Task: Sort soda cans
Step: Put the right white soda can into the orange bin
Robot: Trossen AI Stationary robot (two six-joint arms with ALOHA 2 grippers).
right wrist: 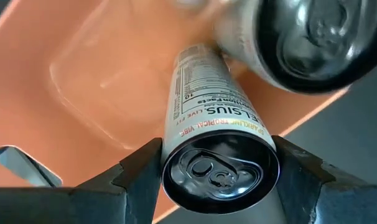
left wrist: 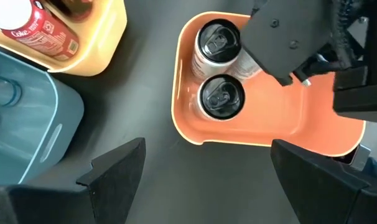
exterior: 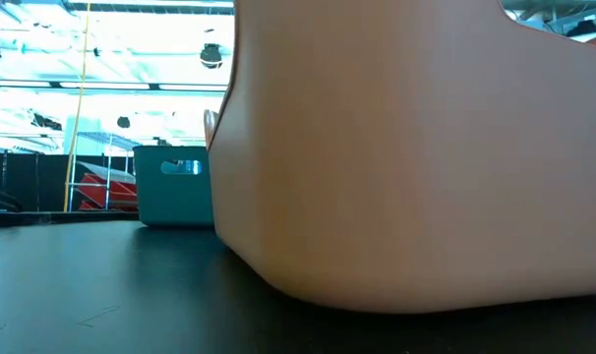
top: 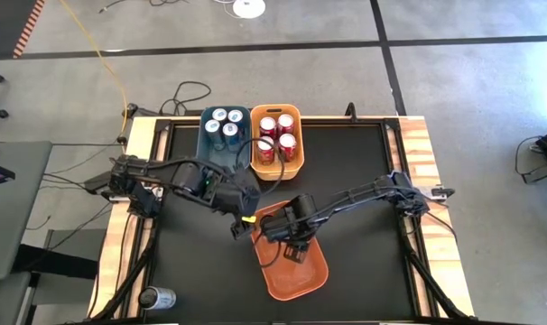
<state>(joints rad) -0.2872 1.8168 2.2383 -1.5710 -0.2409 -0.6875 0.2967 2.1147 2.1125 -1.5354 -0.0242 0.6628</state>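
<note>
Right pincer: clamped round a white can just below its top, above the orange tray | can: light, stiff, slick, dentable; take mid-wall | left pincer: wide open, empty.

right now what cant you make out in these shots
- Low view: the big orange plastic bin fills the frame and hides both grippers and every can.
- High view: the right gripper covers the cans inside that bin.
- High view: the silver can at the table's near edge is too small to read.
- Left wrist view: the right arm hides part of the black-topped white cans.
</note>
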